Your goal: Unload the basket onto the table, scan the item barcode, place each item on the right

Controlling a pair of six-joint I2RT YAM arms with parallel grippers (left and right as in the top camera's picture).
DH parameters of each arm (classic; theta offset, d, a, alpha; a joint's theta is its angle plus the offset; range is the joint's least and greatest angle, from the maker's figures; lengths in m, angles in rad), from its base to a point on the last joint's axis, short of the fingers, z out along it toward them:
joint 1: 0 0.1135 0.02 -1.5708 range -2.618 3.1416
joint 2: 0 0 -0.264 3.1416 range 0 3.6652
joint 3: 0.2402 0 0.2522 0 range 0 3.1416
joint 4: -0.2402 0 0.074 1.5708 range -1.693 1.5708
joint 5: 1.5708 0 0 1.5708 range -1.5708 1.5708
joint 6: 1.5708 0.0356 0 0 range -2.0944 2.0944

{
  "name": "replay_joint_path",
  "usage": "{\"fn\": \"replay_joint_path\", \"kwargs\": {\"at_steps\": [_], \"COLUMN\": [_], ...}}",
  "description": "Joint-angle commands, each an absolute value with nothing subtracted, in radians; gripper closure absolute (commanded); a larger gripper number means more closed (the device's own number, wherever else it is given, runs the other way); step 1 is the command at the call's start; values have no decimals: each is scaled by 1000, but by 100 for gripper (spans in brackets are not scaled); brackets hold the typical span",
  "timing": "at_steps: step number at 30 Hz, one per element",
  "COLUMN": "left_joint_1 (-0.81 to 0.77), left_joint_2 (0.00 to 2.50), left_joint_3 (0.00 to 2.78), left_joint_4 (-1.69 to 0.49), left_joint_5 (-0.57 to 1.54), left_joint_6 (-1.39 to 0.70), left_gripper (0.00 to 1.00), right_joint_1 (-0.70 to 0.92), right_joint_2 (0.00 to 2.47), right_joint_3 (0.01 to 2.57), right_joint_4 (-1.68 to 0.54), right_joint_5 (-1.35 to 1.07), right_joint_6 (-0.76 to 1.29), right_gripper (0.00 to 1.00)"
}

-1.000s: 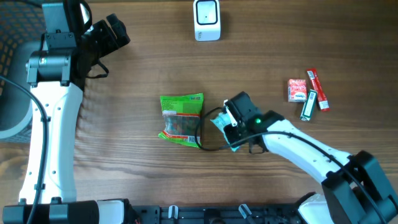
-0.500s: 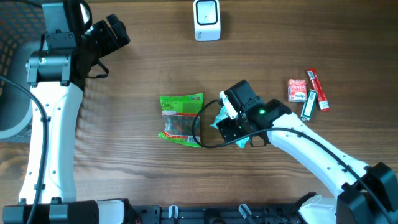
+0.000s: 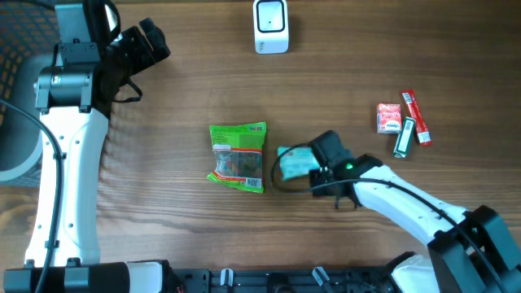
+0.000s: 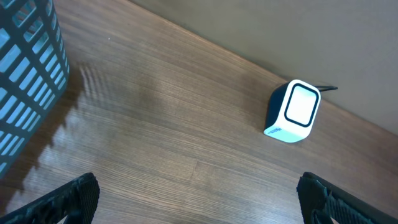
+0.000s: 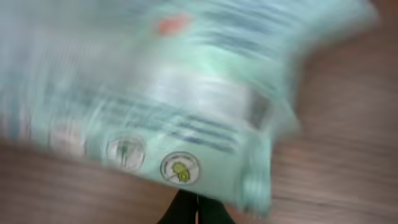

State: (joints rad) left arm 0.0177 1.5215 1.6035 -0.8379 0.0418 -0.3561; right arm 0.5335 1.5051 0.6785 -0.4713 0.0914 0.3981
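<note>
Seen from overhead with the table's far edge at twelve o'clock, the right gripper lay low over the wooden table just to the five o'clock side of centre. Its jaws were pressed together on the three o'clock edge of a mint-green packet, the item to be scanned. The packet sat between the gripper and a green snack bag, which lay flat just beside it at nine o'clock, a narrow strip of bare wood between the two. In the right wrist view the packet filled nearly the whole frame, its print too blurred to read beyond two small round symbols near the lower edge, and the dark fingers met at six o'clock under it. The white barcode scanner stood well apart at twelve o'clock, near the far edge. At two o'clock from the right gripper, a red sachet, a red stick pack and a dark green stick pack lay clustered together. The left gripper hung at ten o'clock, far from the packet, its fingers spread wide with nothing between them. Its wrist camera looked down on the scanner and on the wall of a blue basket at that frame's nine o'clock edge.
</note>
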Motion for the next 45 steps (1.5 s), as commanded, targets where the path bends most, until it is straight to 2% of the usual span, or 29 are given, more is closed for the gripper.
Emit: {"fn": "replay_joint_path", "kwargs": {"at_steps": [1,3,5,6,8,10,15,20,23,25,27,30,32,35,39,43,45], "left_joint_1": [17,17,17,17,17,17,17,17,17,17,17,17,17,17,17,17,17], "left_joint_2": [1524,1524,1524,1524,1524,1524,1524,1524,1524,1524,1524,1524,1524,1524,1524,1524,1524], "left_joint_3": [1605,1605,1605,1605,1605,1605,1605,1605,1605,1605,1605,1605,1605,1605,1605,1605,1605], "left_joint_4": [-836,-836,-836,-836,-836,-836,-836,-836,-836,-836,-836,-836,-836,-836,-836,-836,-836], "left_joint_5": [32,32,32,32,32,32,32,32,32,32,32,32,32,32,32,32,32], "left_joint_6": [-344,-344,-344,-344,-344,-344,-344,-344,-344,-344,-344,-344,-344,-344,-344,-344,-344], "left_gripper": [0,0,0,0,0,0,0,0,0,0,0,0,0,0,0,0,0], "right_joint_1": [445,384,350,345,345,347,347,347,340,340,344,379,399,419,417,389,357], "right_joint_2": [1499,1499,1499,1499,1499,1499,1500,1498,1472,1452,1455,1507,1567,1697,1805,1777,1710], "right_joint_3": [685,688,690,690,690,690,688,690,784,908,965,962,962,962,962,965,965], "right_joint_4": [-266,-184,-208,-232,-313,-346,-370,-522,-603,-622,-515,-329,-253,-167,-149,-333,-482], "right_joint_5": [231,185,116,89,-33,-161,-208,-507,-484,-419,-419,-415,-387,-181,-172,20,25], "right_joint_6": [448,445,444,444,443,359,352,294,224,168,128,43,18,-1,12,61,82], "right_gripper": [96,95,92,86,67,58,58,51,50,51,74,93,95,96,96,96,95]}}
